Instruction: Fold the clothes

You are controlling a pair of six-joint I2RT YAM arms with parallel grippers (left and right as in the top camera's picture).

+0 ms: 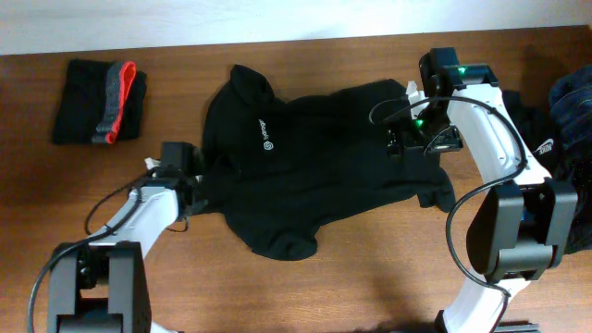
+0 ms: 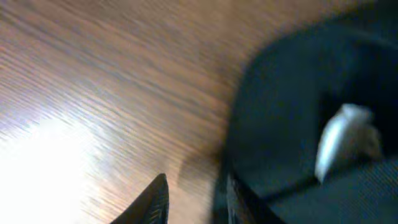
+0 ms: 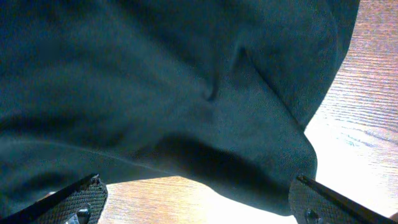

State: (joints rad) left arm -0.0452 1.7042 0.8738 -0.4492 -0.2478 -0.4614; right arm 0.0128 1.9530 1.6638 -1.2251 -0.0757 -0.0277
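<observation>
A large black short-sleeved shirt (image 1: 314, 176) with a small white chest logo (image 1: 266, 129) lies crumpled across the middle of the table. My left gripper (image 1: 191, 180) sits low at the shirt's left edge. In the blurred left wrist view its jaws (image 2: 196, 198) stand narrow, with wood between the tips and the shirt (image 2: 292, 93) against the right finger. Whether any cloth is pinched does not show. My right gripper (image 1: 413, 139) hovers over the shirt's right side. In the right wrist view it (image 3: 199, 202) is wide open above the fabric's edge (image 3: 155, 81), holding nothing.
A folded pile of black and grey-red clothes (image 1: 97, 102) lies at the back left. A dark blue garment (image 1: 572, 97) and a black one with white print (image 1: 544, 141) are heaped at the right edge. Bare wooden table (image 1: 370, 296) runs along the front.
</observation>
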